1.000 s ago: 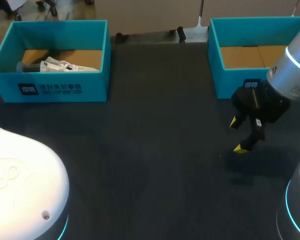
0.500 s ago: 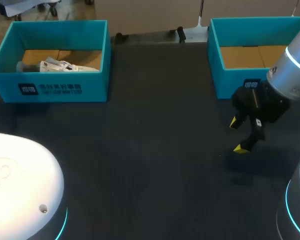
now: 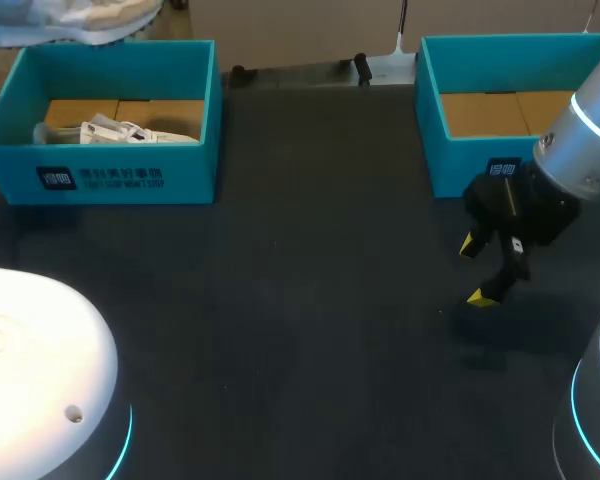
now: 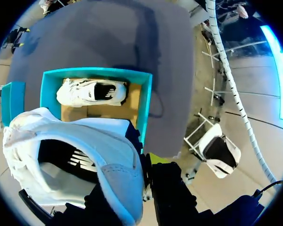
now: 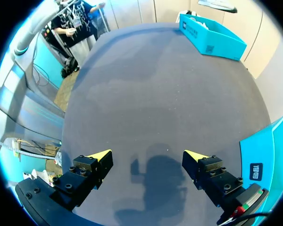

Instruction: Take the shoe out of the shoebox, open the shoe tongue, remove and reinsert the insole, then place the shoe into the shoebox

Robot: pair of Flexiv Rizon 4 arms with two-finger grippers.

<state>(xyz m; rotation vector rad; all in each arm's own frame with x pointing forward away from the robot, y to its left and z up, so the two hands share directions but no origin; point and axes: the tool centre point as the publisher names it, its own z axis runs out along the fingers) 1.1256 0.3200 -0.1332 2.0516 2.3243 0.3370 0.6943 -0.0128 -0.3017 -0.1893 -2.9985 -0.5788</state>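
Note:
A white shoe (image 4: pixel 75 155) hangs high above the left teal shoebox (image 4: pixel 144 108), with my left gripper (image 4: pixel 145 172) shut on its heel collar. In the head view this lifted shoe (image 3: pixel 75 18) shows past the far wall of the left shoebox (image 3: pixel 110 175). A second white shoe (image 3: pixel 115 131) stands upright inside that box, and the left wrist view shows this second shoe (image 4: pixel 89 92) straight below the held one. My right gripper (image 3: pixel 477 270) hovers open and empty over the table in front of the right shoebox (image 3: pixel 480 150); in its own view the right gripper (image 5: pixel 148 157) has bare table between its fingers.
The right shoebox holds only its cardboard floor. The white housing of my left arm (image 3: pixel 35 380) fills the near left corner. Dark table (image 3: pixel 310 250) stretches between the two boxes. The left shoebox (image 5: pixel 212 33) lies far to the left of the right gripper.
The held shoe has come into the head view above the left box. The left arm's white housing has sunk lower and to the left. The right arm has not moved.

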